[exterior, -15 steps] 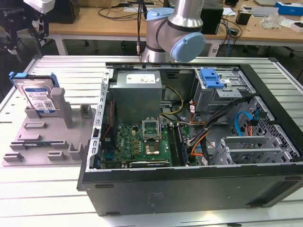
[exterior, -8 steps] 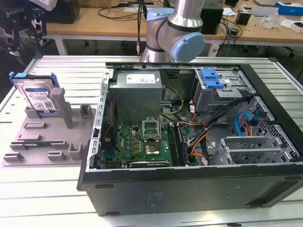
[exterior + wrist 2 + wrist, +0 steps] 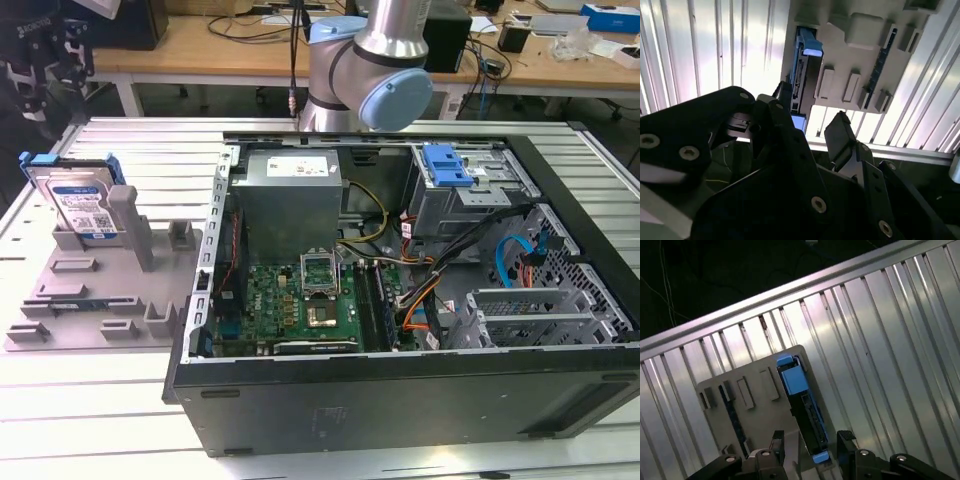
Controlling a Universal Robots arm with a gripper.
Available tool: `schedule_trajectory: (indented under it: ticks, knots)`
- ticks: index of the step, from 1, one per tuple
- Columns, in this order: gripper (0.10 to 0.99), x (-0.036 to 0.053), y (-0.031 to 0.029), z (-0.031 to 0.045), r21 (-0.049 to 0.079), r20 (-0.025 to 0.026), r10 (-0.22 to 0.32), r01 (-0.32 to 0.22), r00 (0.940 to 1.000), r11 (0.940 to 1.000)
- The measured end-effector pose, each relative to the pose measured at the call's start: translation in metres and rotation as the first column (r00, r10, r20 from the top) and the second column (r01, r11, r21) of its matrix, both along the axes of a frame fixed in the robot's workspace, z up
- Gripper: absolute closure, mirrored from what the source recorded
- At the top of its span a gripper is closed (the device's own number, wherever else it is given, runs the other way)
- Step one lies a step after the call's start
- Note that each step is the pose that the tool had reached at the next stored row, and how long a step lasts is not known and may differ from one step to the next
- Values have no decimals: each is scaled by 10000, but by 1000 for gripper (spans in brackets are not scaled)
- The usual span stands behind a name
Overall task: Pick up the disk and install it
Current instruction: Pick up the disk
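The pincer (image 3: 811,442) hangs spread wide over the disk (image 3: 807,410), which stands on edge in the grey fixture tray (image 3: 760,415) on the desk (image 3: 880,350). I'd square both fingers to its flat faces, centred and clear of the tray's post (image 3: 124,215).

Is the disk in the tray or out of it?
In: the disk stands on edge in the grey tray, outside the computer case.
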State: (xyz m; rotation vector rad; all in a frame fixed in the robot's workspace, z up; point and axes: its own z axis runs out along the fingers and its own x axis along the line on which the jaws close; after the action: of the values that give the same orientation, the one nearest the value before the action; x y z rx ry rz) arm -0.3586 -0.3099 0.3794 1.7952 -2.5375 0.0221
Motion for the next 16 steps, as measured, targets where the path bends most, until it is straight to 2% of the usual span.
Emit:
schedule_trajectory:
  ticks: [5, 8, 11, 15, 16]
  knots:
    - [545, 0, 2, -15, -65, 21, 985, -985, 9951, 9951]
    - [545, 0, 5, -23, -77, 32, 1523, -1523, 9883, 9883]
    - [545, 0, 10, -31, -110, 34, 2097, -2096, 9778, 9777]
    - [545, 0, 14, -29, -131, 25, 2169, -2168, 9762, 9761]
    - [545, 0, 25, -29, -132, 26, 2258, -2257, 9742, 9741]
